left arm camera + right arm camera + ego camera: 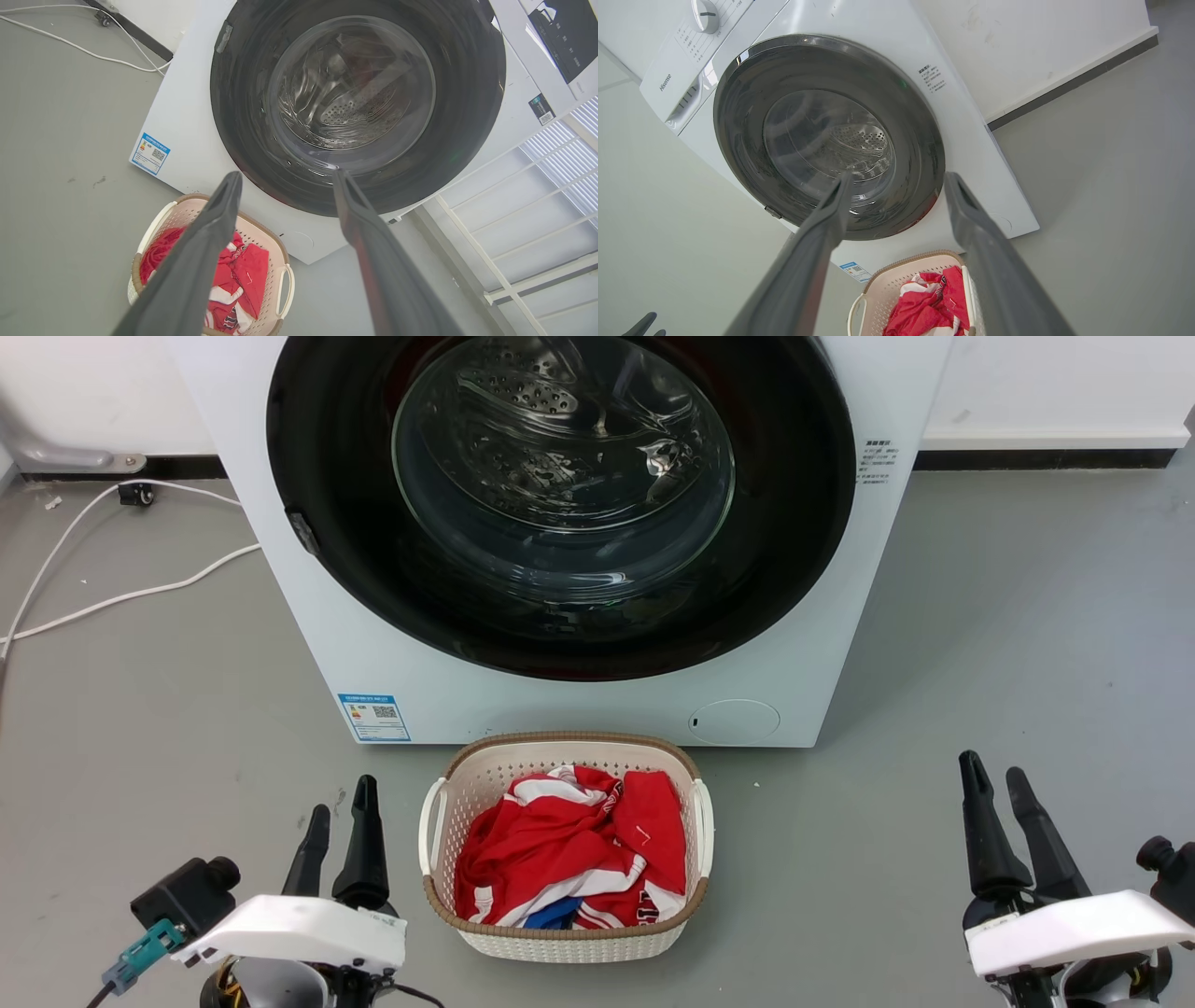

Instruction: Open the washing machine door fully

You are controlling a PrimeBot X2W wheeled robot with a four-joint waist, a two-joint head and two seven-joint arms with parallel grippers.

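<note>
On the floor ahead, the door (560, 495) sits shut on the washer (429, 691).
I see my left pincer (342, 798) and right pincer (991, 765) low at either side of the basket (560, 943), both with fingers apart, gripping and touching nothing, well short of the door.

The word "Hisense" stands in grey letters on the white control panel (665, 82) at the top of the washing machine (971, 149). Tiny marks ring the round dial (706, 14), too small to read. Low on the front sits a blue label sticker (373, 717) with a square code and tiny print. Higher up, a block of small black print (878, 460) may be Chinese writing, but it is too small to read.
</note>
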